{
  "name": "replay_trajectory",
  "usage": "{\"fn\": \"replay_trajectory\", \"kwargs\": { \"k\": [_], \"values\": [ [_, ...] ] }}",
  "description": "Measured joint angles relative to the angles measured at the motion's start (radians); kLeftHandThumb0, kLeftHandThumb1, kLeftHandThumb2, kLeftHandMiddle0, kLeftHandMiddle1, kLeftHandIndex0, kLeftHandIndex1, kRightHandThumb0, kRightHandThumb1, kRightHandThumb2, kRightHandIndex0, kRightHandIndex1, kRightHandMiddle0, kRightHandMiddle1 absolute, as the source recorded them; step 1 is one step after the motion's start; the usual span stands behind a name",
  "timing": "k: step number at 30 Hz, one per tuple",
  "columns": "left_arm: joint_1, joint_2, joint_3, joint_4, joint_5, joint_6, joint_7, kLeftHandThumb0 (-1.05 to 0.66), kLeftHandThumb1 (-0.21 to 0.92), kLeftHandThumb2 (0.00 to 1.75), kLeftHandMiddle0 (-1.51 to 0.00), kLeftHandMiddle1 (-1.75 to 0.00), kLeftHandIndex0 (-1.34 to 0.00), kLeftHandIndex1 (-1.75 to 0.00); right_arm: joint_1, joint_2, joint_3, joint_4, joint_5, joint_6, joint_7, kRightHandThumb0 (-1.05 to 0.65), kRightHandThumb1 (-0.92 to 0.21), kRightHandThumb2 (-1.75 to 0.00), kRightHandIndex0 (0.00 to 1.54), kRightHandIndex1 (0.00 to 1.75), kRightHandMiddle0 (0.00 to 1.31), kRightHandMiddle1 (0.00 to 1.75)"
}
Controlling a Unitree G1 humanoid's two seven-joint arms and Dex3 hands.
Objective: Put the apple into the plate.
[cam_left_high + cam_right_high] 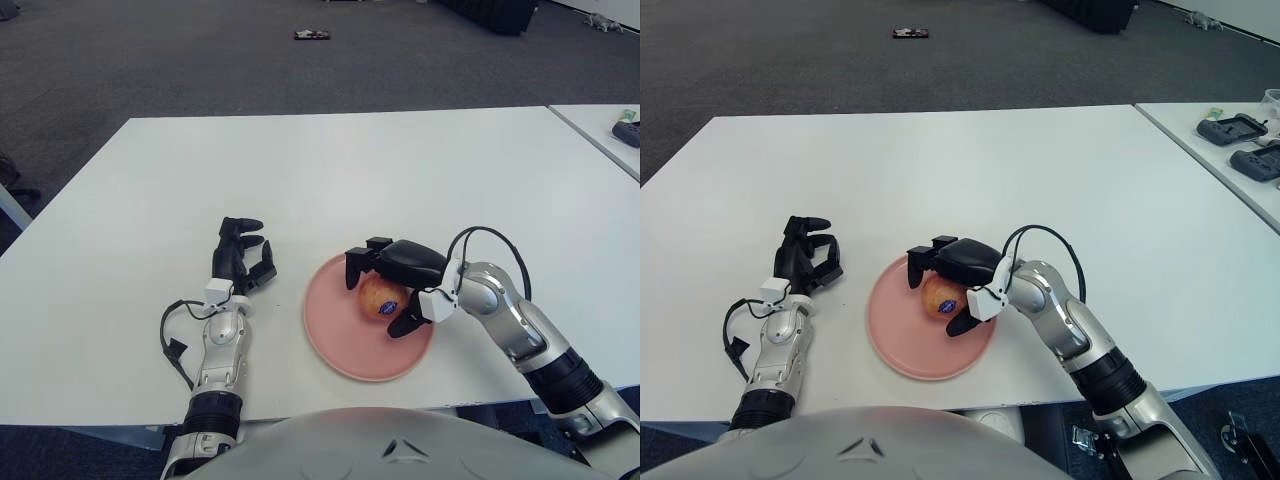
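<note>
A red-yellow apple [378, 295] with a dark sticker sits inside the pink plate [330, 345], which lies near the table's front edge. My right hand [376, 306] reaches in from the right and is curled over the apple, with two fingers on its left side and the thumb [404, 322] at its lower right. The apple rests low on the plate's surface. My left hand [243, 255] shows on the white table to the left of the plate, with its fingers relaxed and holding nothing.
The white table [320, 170] stretches far behind the plate. A second table at the right carries black devices [1238, 129]. A small dark object [312, 35] lies on the carpet far back.
</note>
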Motion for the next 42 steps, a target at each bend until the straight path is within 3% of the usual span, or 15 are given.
{"fn": "replay_trajectory", "kwargs": {
  "k": [5,10,16,22,33,42],
  "values": [
    [0.0,-0.001,0.0,0.001,0.0,0.001,0.002,-0.01,0.56,1.03,-0.45,-1.7,-0.22,-1.75,-0.004,-0.001,-0.001,0.0,-0.019,-0.02,-0.024,-0.79,-0.65,-0.64,0.0,0.02,0.0,0.19],
    [-0.001,-0.003,0.002,0.004,0.0,0.001,0.003,-0.01,0.55,1.04,-0.46,-1.71,-0.22,-1.75,-0.002,0.001,-0.01,0.0,-0.029,-0.048,-0.078,-0.82,-0.7,-0.53,0.0,0.0,0.0,0.03],
    [-0.001,-0.007,0.005,0.008,-0.004,-0.004,0.003,-0.01,0.54,1.06,-0.44,-1.73,-0.23,-1.75,0.008,0.02,-0.025,0.007,-0.021,-0.084,-0.16,-0.91,-0.79,-0.39,0.0,0.0,0.0,0.0],
    [-0.002,-0.006,0.005,0.012,-0.005,-0.015,0.002,-0.01,0.54,1.07,-0.44,-1.74,-0.23,-1.75,0.022,0.036,-0.031,0.02,0.003,-0.092,-0.177,-1.01,-0.9,-0.25,0.0,0.0,0.0,0.0],
    [-0.005,0.0,0.002,0.032,-0.005,-0.048,-0.003,-0.01,0.43,1.2,-0.51,-1.75,-0.31,-1.75,0.032,0.036,-0.071,-0.013,0.188,-0.073,-0.111,-1.05,-0.92,-0.35,0.0,0.0,0.0,0.0],
    [-0.006,0.002,0.002,0.039,-0.005,-0.054,-0.003,-0.01,0.5,1.11,-0.45,-1.75,-0.27,-1.75,0.065,0.081,-0.121,-0.022,0.309,-0.11,-0.138,-1.05,-0.92,-0.41,0.0,0.0,0.0,0.0]
  ]
}}
